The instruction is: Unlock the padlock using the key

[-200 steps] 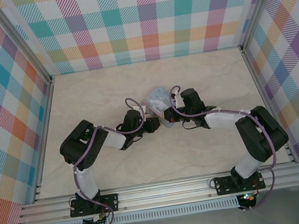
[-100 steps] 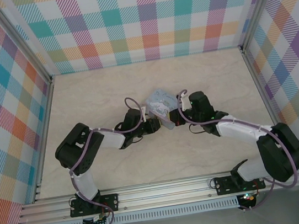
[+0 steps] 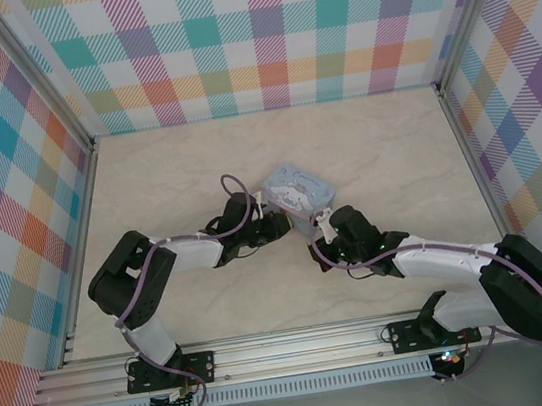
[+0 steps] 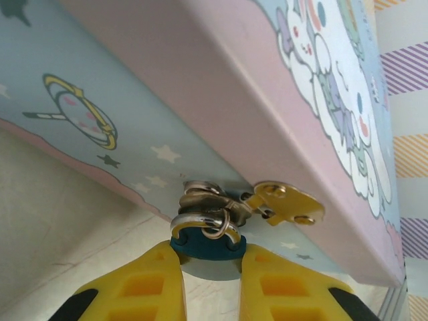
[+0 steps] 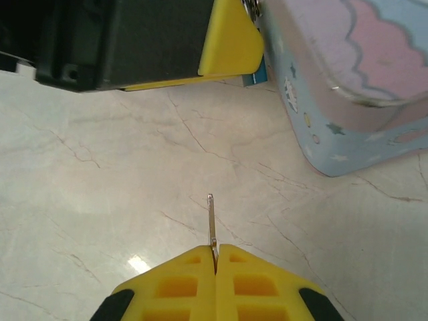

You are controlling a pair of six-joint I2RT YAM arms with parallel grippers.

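The left fingers (image 4: pixel 210 264) pinched the blue padlock (image 4: pixel 204 242) hanging at the clasp (image 4: pixel 286 204) of the tin (image 4: pixel 200 93). The right fingers (image 5: pixel 215 257), fully closed, held 1 thin key (image 5: pixel 212 224) over the worktop (image 5: pixel 100 187), nearer and well apart. Any misalignment at the keyhole could twist the key loose.

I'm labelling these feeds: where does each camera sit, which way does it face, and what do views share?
Top external: fixed above and behind the arms, looking down on the table; both arms show, left gripper and right gripper beside the tin.
Left wrist: on the left arm, facing the tin's side close up; its yellow fingers grip the padlock.
Right wrist: low over the table, facing the tin's corner; its shut fingers hold the key.
Shared: the tin in all three; right wrist also catches the left gripper.
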